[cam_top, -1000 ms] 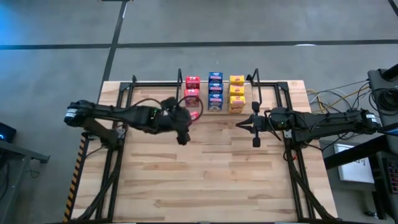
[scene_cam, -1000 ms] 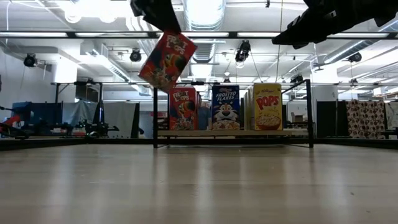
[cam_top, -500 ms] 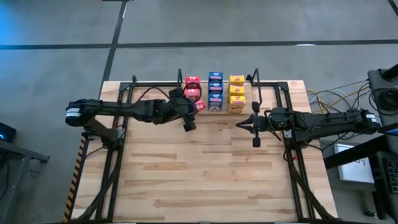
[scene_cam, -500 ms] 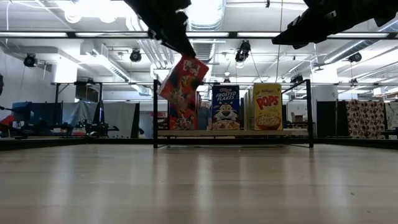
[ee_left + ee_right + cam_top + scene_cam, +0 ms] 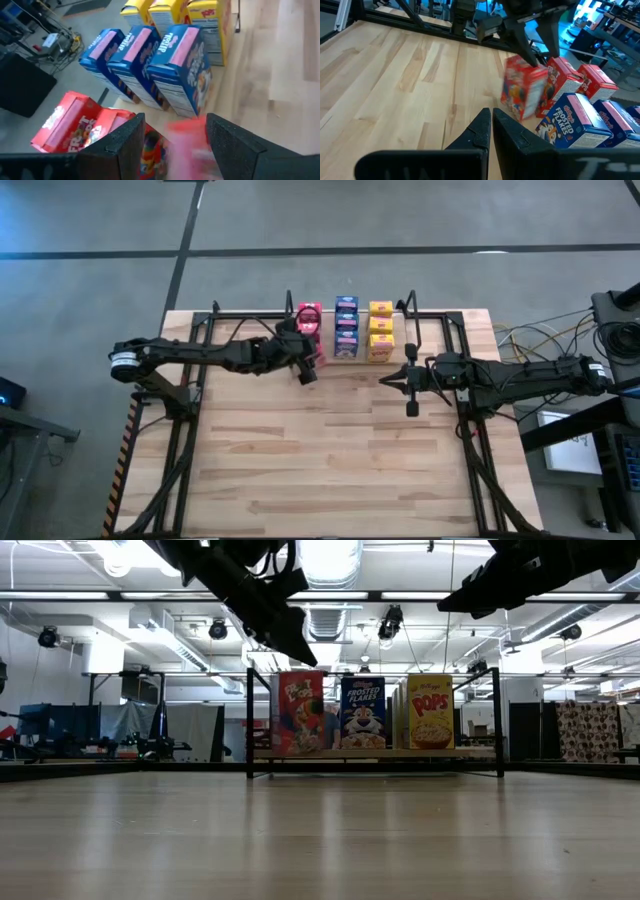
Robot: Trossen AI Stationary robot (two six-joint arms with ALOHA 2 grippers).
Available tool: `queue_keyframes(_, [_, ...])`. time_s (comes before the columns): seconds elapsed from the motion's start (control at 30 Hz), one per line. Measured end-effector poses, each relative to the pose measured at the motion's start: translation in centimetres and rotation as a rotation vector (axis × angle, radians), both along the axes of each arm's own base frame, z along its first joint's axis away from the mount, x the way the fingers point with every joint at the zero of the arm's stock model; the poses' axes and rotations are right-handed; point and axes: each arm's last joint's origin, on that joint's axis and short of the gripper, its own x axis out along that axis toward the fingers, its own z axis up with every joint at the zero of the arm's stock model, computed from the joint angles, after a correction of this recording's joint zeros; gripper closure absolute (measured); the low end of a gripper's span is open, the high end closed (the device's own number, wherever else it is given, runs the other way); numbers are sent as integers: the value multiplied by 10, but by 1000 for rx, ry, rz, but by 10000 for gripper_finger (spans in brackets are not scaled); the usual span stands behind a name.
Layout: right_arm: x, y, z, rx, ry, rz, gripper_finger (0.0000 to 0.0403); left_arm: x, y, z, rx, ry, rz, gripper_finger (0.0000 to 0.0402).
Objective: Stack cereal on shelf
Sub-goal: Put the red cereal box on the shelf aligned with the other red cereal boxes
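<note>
My left gripper (image 5: 312, 356) reaches over the shelf's left end, shut on a red cereal box (image 5: 522, 94) that stands upright in front of two other red boxes (image 5: 580, 80). The same box shows in the low view (image 5: 300, 712) at the left of the shelf board (image 5: 400, 753). Rows of blue boxes (image 5: 346, 330) and yellow boxes (image 5: 380, 330) stand on the shelf beside it. My right gripper (image 5: 385, 380) waits shut, above the table, near the shelf's right end. My left gripper holds the red box by its top end (image 5: 529, 67), pinched between its two fingers (image 5: 520, 42). They slant down from the table's left. The box hangs upright below them; whether its bottom rests on the shelf board I cannot tell.
Black frame posts (image 5: 249, 720) stand upright at the shelf's ends. The near half of the wooden tabletop (image 5: 340, 470) is bare. Cables and equipment (image 5: 620, 330) lie off the table's right edge.
My left gripper has gone down and toward the far edge, to the shelf's left end, carrying the red box. The box was tilted and high above the table; it now stands upright at shelf level beside the blue row.
</note>
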Motion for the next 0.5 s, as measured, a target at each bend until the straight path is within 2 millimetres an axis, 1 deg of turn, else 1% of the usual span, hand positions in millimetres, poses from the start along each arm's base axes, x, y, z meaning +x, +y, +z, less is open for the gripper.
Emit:
queue_keyframes(0.1, [0,0,0,1,0,0,394,-1,3,-4,18,-12,-11,207])
queue_keyframes(0.33, [0,0,0,1,0,-1,394,-1,9,-3,52,-23,-14,207])
queue_keyframes(0.4, [0,0,0,1,0,-1,394,-1,5,-2,43,-25,-22,207])
queue_keyframes(0.5, [0,0,0,1,1,-2,394,-2,-9,-5,-29,10,-112,207])
